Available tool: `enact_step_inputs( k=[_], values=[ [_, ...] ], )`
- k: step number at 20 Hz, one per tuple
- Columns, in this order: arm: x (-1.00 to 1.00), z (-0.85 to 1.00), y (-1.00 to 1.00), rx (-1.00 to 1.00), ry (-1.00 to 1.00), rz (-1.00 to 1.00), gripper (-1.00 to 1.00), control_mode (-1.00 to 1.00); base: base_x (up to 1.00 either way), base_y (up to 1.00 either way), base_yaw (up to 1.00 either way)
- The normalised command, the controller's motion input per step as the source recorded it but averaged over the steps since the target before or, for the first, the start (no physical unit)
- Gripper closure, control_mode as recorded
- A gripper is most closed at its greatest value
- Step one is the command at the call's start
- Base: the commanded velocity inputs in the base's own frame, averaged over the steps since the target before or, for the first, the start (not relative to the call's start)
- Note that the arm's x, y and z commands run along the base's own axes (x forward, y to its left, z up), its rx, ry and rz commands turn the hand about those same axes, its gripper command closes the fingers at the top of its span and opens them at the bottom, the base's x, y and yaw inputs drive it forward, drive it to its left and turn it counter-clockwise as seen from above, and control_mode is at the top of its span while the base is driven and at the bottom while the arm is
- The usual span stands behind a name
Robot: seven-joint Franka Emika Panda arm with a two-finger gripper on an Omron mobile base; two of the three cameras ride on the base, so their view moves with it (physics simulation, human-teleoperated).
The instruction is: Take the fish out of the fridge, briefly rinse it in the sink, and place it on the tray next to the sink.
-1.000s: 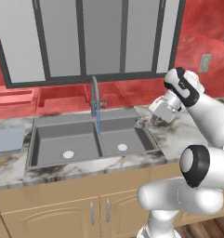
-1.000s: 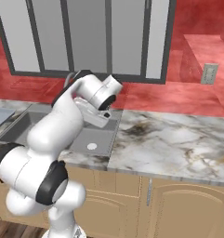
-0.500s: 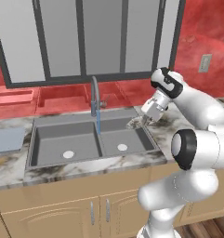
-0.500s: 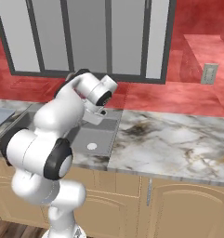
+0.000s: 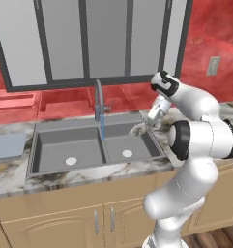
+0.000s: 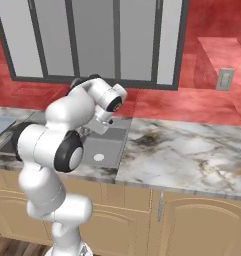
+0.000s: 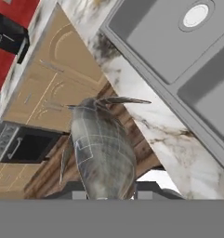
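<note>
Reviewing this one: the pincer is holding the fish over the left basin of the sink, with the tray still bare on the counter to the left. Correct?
Not quite. The pincer holds the fish at the right basin of the sink, near its right rim, not the left one; the left base view shows this. The tray does sit bare on the counter to the left.

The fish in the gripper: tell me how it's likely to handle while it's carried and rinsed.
The fish looks smooth and glossy, so it may be slippery, more so once wet. The gripper clamps only its rounded end, so it could pivot or slide out. It sticks out straight without drooping over the sink, so it probably acts stiff, and light for its size.
</note>
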Motion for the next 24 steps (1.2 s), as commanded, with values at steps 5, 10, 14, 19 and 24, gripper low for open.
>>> enact_step_inputs(
  k=[5, 10, 14, 19, 24],
  values=[
    [0.02, 0.00, 0.03, 0.15, 0.00, 0.03, 1.00, -1.00, 0.00, 0.00, 0.00],
    [0.07, -0.02, 0.00, 0.22, 0.00, 0.00, 1.00, -1.00, 0.00, 0.00, 0.00],
    [0.00, -0.02, 0.00, 0.19, -0.02, 0.00, 1.00, -1.00, 0.00, 0.00, 0.00],
    [0.05, 0.00, 0.17, 0.00, 0.00, 0.00, 1.00, -1.00, 0.00, 0.00, 0.00],
    [0.21, 0.00, 0.38, -0.05, 0.00, 0.00, 1.00, -1.00, 0.00, 0.00, 0.00]
  ],
)
